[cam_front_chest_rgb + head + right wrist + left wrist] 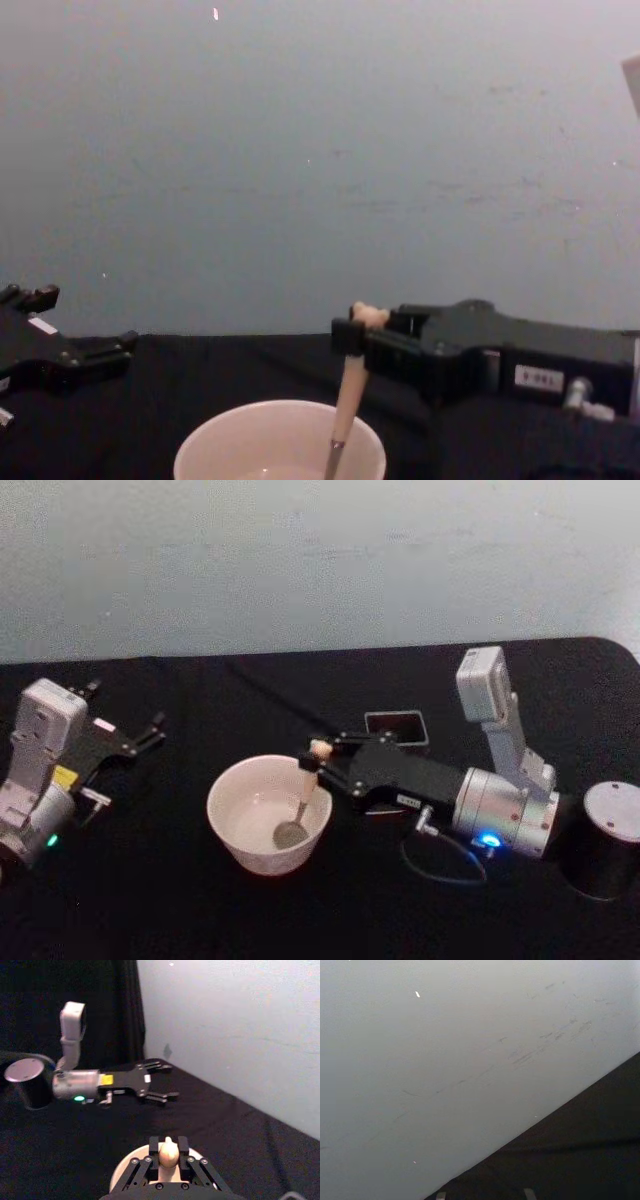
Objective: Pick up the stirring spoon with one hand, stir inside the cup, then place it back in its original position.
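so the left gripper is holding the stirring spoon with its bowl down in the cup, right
Not the left: the right gripper holds the stirring spoon, bowl down in the cup, as the head view shows. The left gripper sits open, apart.

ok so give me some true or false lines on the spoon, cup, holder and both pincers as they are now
1. The right pincer is shut on the stirring spoon, near its bear-head top. True.
2. The holder stands farther back than the cup. True.
3. The spoon's metal bowl sits in the holder. False: it is down inside the cup.
4. The left pincer grips the cup's rim. False: it is open and well apart from the cup, off to the robot's left.
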`<action>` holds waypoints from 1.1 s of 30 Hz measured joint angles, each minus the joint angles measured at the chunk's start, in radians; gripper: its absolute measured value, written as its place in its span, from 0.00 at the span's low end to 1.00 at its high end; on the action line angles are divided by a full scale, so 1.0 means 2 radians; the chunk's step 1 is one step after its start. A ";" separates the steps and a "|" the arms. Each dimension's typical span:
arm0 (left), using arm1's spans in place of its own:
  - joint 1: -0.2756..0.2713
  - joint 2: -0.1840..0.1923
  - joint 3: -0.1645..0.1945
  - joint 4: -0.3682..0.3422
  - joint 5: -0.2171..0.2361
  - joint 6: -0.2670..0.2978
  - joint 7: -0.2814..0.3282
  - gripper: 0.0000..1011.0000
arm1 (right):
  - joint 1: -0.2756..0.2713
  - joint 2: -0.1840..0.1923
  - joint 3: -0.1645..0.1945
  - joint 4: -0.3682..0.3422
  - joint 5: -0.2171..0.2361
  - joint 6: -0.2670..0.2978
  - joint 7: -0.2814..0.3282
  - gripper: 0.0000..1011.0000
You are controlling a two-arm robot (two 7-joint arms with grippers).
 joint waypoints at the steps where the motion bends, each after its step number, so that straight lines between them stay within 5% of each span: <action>1: 0.000 0.000 0.000 0.000 0.000 0.000 0.000 0.99 | -0.002 0.002 -0.004 -0.003 0.001 0.001 0.002 0.21; 8: 0.000 0.000 0.000 0.000 0.000 0.000 0.000 0.99 | 0.001 -0.003 -0.021 -0.007 0.002 0.003 0.004 0.21; 20: 0.000 0.000 0.000 0.000 0.000 0.000 0.000 0.99 | 0.031 -0.045 -0.043 0.026 -0.009 0.008 -0.020 0.21; 33: 0.000 0.000 0.000 0.000 0.000 0.000 0.000 0.99 | 0.067 -0.091 -0.030 0.087 -0.027 0.005 -0.060 0.21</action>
